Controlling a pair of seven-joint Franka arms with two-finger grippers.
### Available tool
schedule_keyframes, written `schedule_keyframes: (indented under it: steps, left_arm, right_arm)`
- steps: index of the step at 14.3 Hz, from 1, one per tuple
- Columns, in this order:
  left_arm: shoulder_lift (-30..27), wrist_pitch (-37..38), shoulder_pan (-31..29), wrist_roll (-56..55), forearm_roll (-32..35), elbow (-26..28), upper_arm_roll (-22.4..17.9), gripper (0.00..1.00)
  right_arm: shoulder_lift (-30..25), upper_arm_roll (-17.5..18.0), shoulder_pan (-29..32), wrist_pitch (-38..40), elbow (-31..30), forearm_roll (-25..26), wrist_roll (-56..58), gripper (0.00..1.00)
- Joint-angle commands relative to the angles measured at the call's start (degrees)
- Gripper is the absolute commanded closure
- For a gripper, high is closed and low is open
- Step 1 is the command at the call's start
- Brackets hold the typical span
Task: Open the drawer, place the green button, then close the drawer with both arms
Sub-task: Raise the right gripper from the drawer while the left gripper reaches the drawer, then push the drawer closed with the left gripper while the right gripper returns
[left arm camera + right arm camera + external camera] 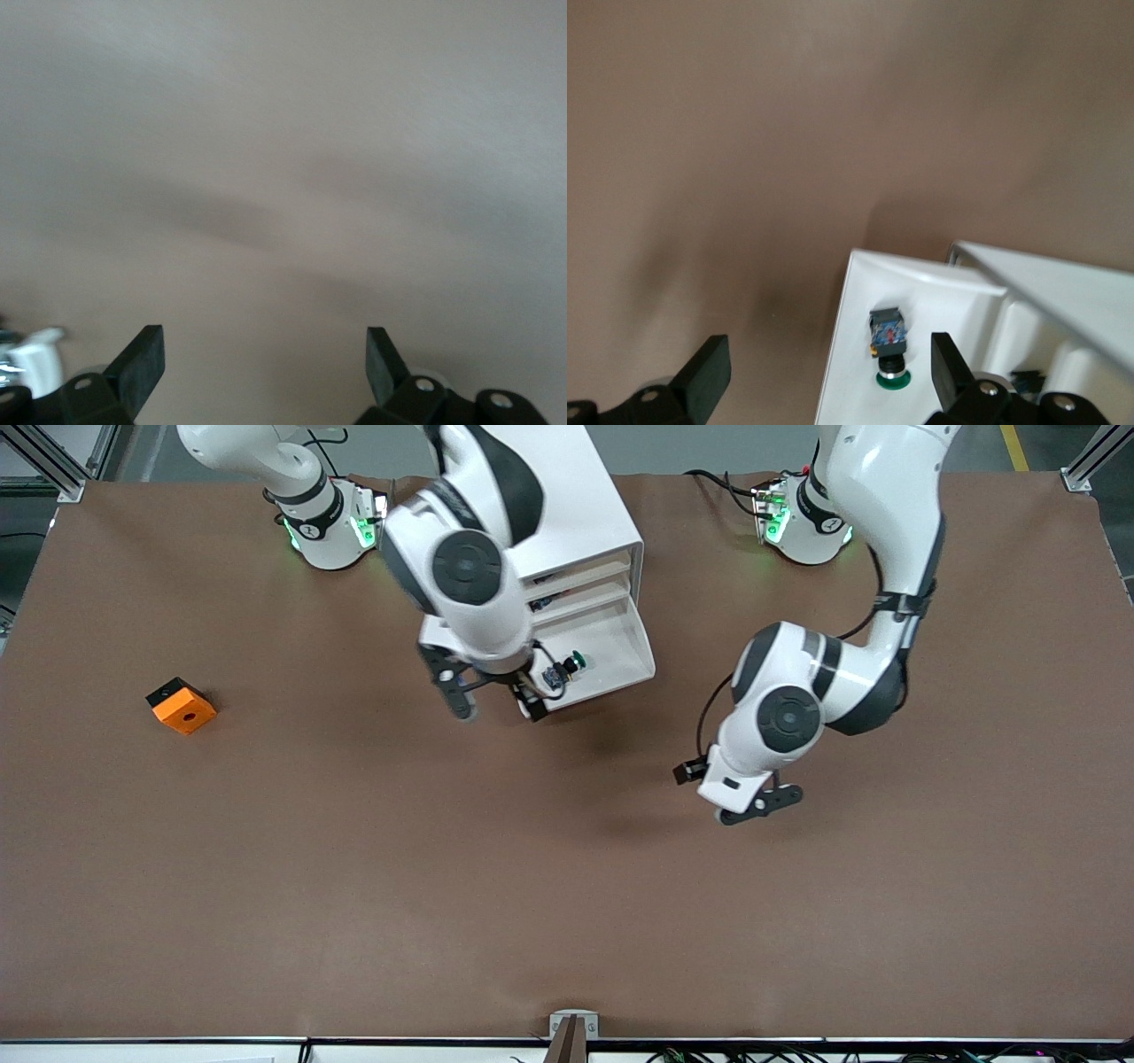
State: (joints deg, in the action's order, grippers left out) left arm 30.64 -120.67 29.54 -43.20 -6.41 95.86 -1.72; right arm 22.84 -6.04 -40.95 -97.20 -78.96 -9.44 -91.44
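The white cabinet stands near the arms' bases, and its lowest drawer is pulled out toward the front camera. The button, with a green cap and a black and blue body, lies on its side in the drawer. My right gripper is open and empty, above the drawer's front edge, beside the button. In the right wrist view the button lies on the drawer's white floor, close to one finger of the right gripper. My left gripper is open and empty over bare table, and it also shows in the left wrist view.
An orange square block with a hole lies on the brown table toward the right arm's end. The cabinet's upper drawers are shut. Cables run by both arm bases.
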Motion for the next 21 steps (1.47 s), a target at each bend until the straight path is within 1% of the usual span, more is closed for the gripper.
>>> schedule_keyframes:
  steps: [1,2,4,5,7,9,11,13,15,21]
  left_arm:
    - [0.4,-5.0,1.8,-5.6,0.2,2.9,2.9,0.00]
    - [0.7,-5.7,2.4,-5.9,0.2,3.5,3.4,0.00]
    - [1.1,-5.8,2.6,-6.7,0.2,4.9,6.1,0.00]
    - [1.0,-5.7,2.5,-8.4,0.1,5.7,7.4,0.00]
    - [0.9,-5.5,2.5,-11.0,0.1,7.0,10.5,0.00]
    - [0.7,-5.4,2.4,-11.4,0.1,8.5,13.2,0.00]
    - [0.7,-5.4,2.4,-11.4,-1.1,9.3,15.4,0.00]
    - [0.7,-5.3,2.5,-11.9,-2.7,9.5,17.0,0.00]
    - [0.7,-5.2,2.5,-15.1,-2.8,10.0,19.6,0.00]
    - [1.4,-4.8,2.5,-19.1,-3.7,10.8,24.7,0.00]
  right_arm:
    - [-5.9,0.8,6.3,6.8,0.7,-0.8,14.7,0.00]
    - [-7.9,0.8,9.1,9.6,0.6,-0.7,22.5,0.00]
    - [-11.0,0.8,13.9,14.0,0.3,-0.3,34.1,0.00]
    - [-12.3,0.8,15.9,16.0,0.2,1.1,40.5,0.00]
    - [-13.8,0.8,18.3,17.9,-0.2,6.6,51.3,0.00]
    - [-16.0,0.8,22.5,18.2,-3.1,7.2,61.5,0.00]
    - [-16.6,0.7,25.2,17.9,-3.8,8.1,67.4,0.00]
    - [-16.6,0.8,29.6,17.6,-3.8,8.7,74.7,0.00]
    - [-16.4,0.8,33.9,16.7,-3.8,8.7,82.8,0.00]
    - [-17.5,0.8,39.0,16.2,-4.6,8.7,91.5,0.00]
